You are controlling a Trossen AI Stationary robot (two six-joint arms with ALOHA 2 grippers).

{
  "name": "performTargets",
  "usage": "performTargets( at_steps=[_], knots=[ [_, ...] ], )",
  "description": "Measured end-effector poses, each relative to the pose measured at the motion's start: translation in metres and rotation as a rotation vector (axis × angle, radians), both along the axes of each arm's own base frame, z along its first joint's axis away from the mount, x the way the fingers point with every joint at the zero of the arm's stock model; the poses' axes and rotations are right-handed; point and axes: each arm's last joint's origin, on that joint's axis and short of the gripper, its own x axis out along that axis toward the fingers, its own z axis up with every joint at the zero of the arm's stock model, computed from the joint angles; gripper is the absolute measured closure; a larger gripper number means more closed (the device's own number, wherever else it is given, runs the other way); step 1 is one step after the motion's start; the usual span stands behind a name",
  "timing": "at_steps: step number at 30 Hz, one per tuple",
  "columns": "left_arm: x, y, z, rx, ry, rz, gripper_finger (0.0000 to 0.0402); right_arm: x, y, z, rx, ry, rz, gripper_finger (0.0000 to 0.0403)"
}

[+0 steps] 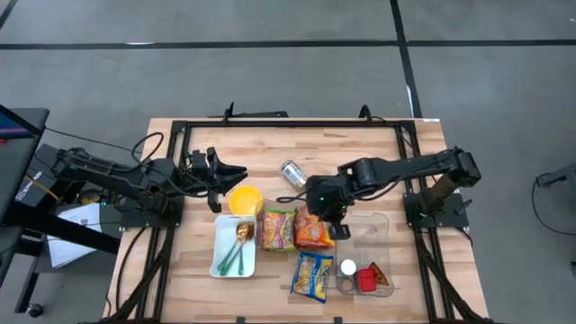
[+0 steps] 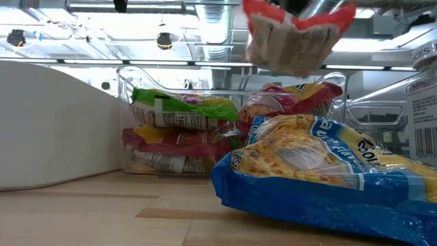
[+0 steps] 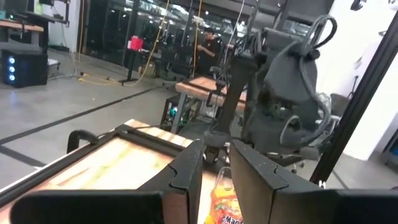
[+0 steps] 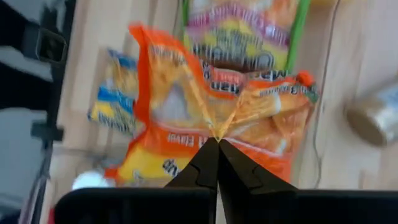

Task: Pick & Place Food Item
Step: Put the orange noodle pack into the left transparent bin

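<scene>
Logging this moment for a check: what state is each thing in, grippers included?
Right gripper: shut on the orange packet.
Orange packet: pinched, lifted off the table.
Left gripper: holds nothing, above the yellow bowl.
Green packet: in a clear bin, on top of another packet.
Blue packet: flat on the table.
Can: on its side.
Clear bin: partly filled.

The orange noodle packet (image 4: 211,112), seen in the right wrist view, carries the word "Flavor" in white, upside down, on its orange band; larger lettering above it is blurred and unreadable. The blue noodle packet (image 2: 328,171) in the low view shows dark lettering on yellow at its right end, cut off by the fold. Print on the round white container (image 2: 422,102) at far right reads in part "ICES".
</scene>
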Motion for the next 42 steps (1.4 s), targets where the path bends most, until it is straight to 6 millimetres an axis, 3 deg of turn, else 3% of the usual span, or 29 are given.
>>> performTargets(
  at_steps=[8, 30, 42],
  knots=[
    [-0.003, 0.001, 0.001, 0.001, 0.004, 0.003, 0.0325, 0.008, 0.001, -0.007, -0.004, 0.002, 0.004, 0.0403],
    [-0.003, 0.001, 0.001, 0.001, 0.001, 0.004, 0.0325, 0.024, -0.003, 0.001, 0.012, -0.186, 0.068, 0.0403],
    [-0.002, 0.006, -0.001, 0.007, 0.023, 0.050, 0.0325, 0.075, 0.004, 0.003, -0.055, -0.060, 0.191, 0.0403]
  ],
)
